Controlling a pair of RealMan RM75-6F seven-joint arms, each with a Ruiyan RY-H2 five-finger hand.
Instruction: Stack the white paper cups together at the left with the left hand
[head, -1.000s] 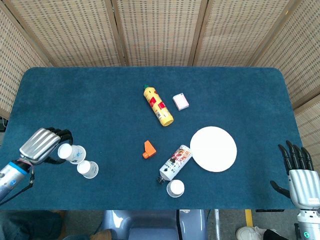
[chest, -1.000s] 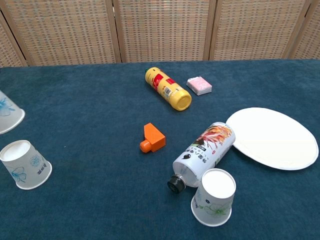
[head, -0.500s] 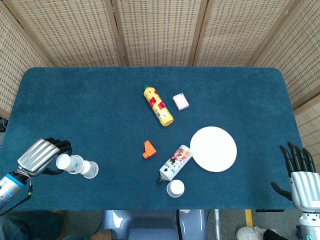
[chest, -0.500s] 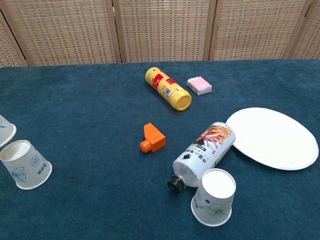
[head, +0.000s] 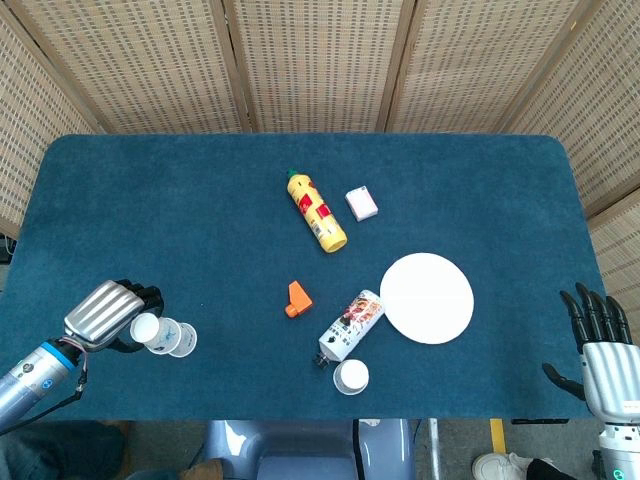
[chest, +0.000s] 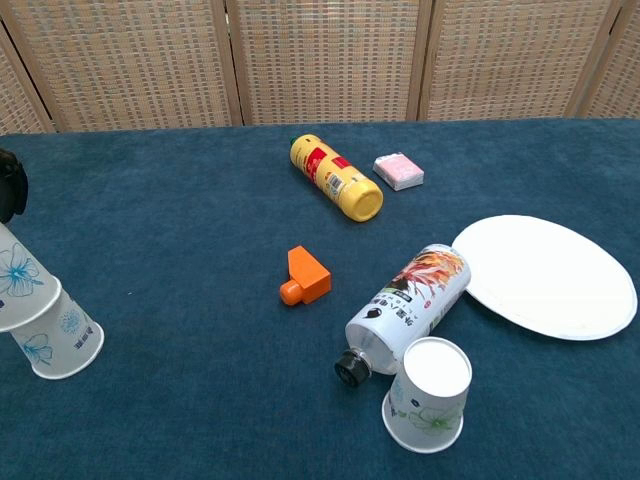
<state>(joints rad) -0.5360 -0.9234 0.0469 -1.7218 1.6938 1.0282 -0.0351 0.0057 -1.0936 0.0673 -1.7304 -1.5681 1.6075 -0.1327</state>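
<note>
My left hand (head: 105, 317) grips a white paper cup (head: 152, 331) with blue print at the table's front left. In the chest view that cup (chest: 20, 290) sits upside down over a second upturned white cup (chest: 58, 341), covering its top. Only a dark bit of the left hand (chest: 10, 183) shows at that view's left edge. A third white cup (head: 351, 376) stands upside down near the front edge, also seen as the cup with green print (chest: 428, 395). My right hand (head: 603, 352) hovers open past the table's right front corner, holding nothing.
A yellow bottle (head: 317, 211) and a pink pack (head: 361, 203) lie mid-table. An orange block (head: 297, 298) sits in the middle. A printed bottle (head: 349, 326) lies beside a white plate (head: 427, 297) and touches the third cup. Wicker screens stand behind the table.
My left hand carried its cup rightwards and lowered it onto the second cup. The right hand stayed put.
</note>
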